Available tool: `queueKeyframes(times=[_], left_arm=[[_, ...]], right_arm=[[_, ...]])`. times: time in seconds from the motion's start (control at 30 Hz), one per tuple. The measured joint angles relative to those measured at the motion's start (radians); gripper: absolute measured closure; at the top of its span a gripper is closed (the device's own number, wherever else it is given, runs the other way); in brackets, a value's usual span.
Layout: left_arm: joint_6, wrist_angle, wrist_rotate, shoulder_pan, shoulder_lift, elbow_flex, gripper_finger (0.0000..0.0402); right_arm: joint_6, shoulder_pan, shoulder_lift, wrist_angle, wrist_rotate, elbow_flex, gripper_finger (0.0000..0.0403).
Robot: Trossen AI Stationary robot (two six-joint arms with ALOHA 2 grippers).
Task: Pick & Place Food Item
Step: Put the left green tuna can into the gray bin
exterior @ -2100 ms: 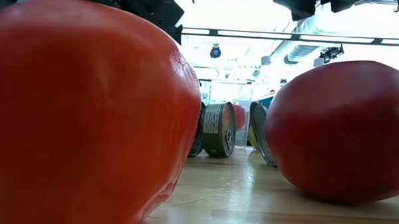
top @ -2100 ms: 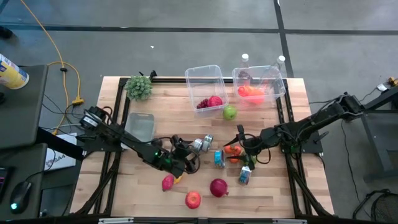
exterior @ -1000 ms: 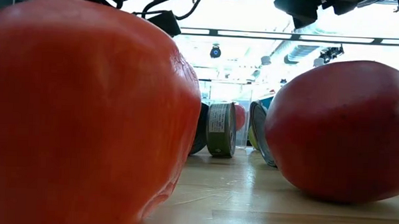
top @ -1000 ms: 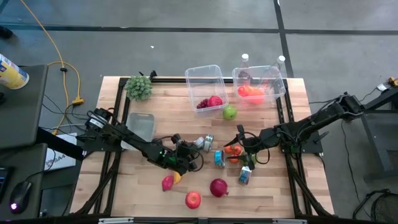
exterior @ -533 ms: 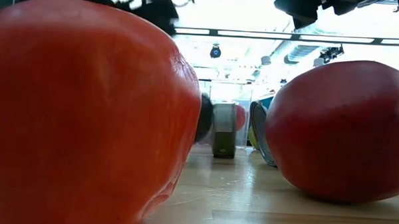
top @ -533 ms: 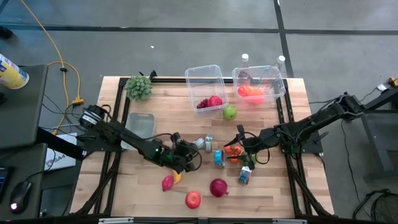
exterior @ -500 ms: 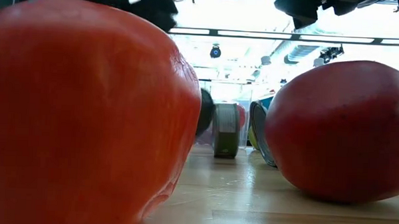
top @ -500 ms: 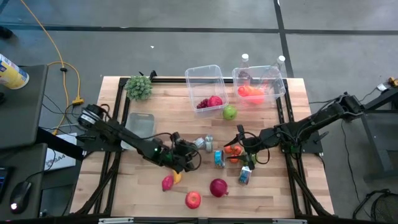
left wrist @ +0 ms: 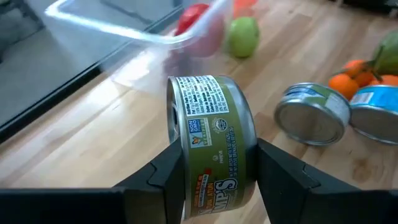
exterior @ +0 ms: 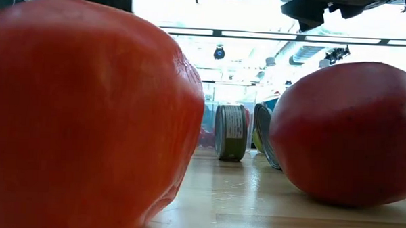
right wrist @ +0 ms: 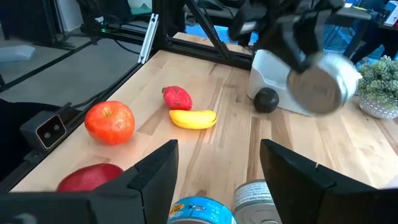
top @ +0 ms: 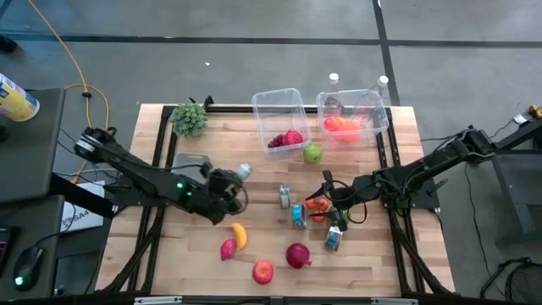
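Observation:
My left gripper [top: 237, 180] hangs above the table's left middle, shut on a green-labelled can [left wrist: 211, 134], which also shows in the right wrist view as a silver round face [right wrist: 320, 87]. My right gripper [top: 327, 200] stands open over some oranges [top: 318, 206] and a blue can [top: 298, 214], with nothing between its fingers [right wrist: 155, 171]. A second green can [top: 284, 196] stands on its edge on the wood. A banana [top: 240, 235] lies near the front. My left gripper pinches the can between its two fingers [left wrist: 165, 177], one on each flat end [left wrist: 175, 134], so the labelled wall faces the wrist camera. The fingers slant downward from the table's left. The can is lifted clear of the table, lying on its side in the hold.
Two clear bins [top: 279, 120] [top: 351, 114] with fruit stand at the back, with a green apple [top: 312, 153] in front of them. A grey tub [top: 190, 169] and a plant [top: 190, 119] are at the left. Red fruits [top: 263, 271] [top: 297, 254] [top: 228, 249] lie near the front edge.
My left gripper has risen and drawn back toward the table's left and far side, carrying the green-labelled can up off the wood. The other green can has stayed behind, rocking a little on its edge. The banana, earlier under the gripper, now lies uncovered.

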Motion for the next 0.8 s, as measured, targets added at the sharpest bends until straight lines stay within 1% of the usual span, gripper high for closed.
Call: queueKeyframes(times=[0.13, 0.3, 0.5, 0.63, 0.8], left_arm=[[-0.141, -0.179, -0.037, -0.059, -0.083, 0.000, 0.0249], [-0.324, -0.331, -0.160, -0.169, -0.158, 0.000, 0.0249], [-0.558, -0.553, -0.168, -0.246, -0.181, 0.000, 0.0249], [-0.752, -0.701, -0.193, -0.311, -0.181, -0.001, 0.0249], [-1.007, -0.819, -0.204, -0.361, -0.182, -0.047, 0.0249]], right_arm=[[0.021, 0.000, 0.000, -0.014, -0.006, 0.000, 0.0188], [0.023, 0.000, 0.000, -0.016, -0.057, 0.000, 0.0188], [0.024, 0.000, 0.000, -0.015, -0.058, 0.000, 0.0188], [0.046, 0.000, 0.000, -0.015, -0.058, 0.000, 0.0188], [0.043, 0.000, 0.000, -0.015, -0.058, 0.000, 0.0188]])
